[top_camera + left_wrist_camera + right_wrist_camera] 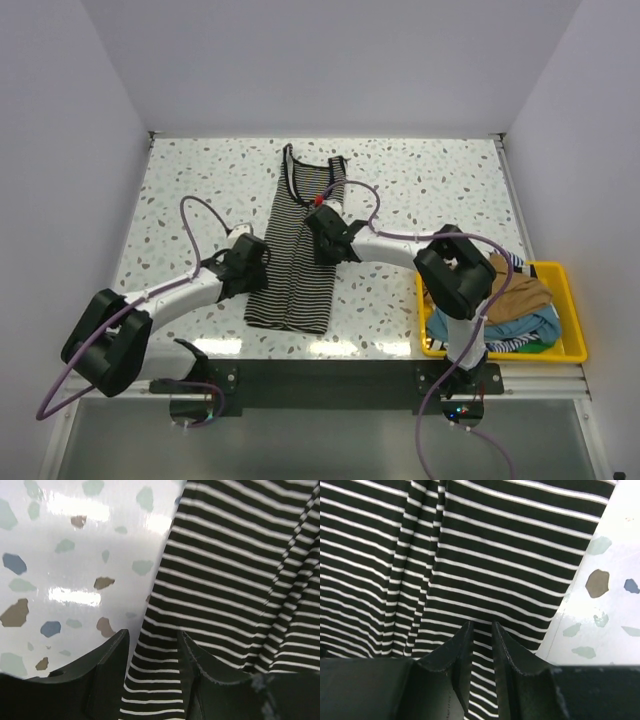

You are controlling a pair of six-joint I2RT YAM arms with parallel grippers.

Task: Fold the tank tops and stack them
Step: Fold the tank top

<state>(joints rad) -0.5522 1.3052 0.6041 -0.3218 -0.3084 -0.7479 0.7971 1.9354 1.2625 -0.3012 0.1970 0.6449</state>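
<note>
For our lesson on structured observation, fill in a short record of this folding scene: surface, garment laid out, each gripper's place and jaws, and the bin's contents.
surface: speckled table
garment laid out: striped tank top, flat, straps at the far end
left gripper: at the top's left edge, jaws apart over the cloth
right gripper: near the top's right edge, jaws almost together; grip unclear
yellow bin: near right, holding a tan-brown top, teal cloth and more
</note>
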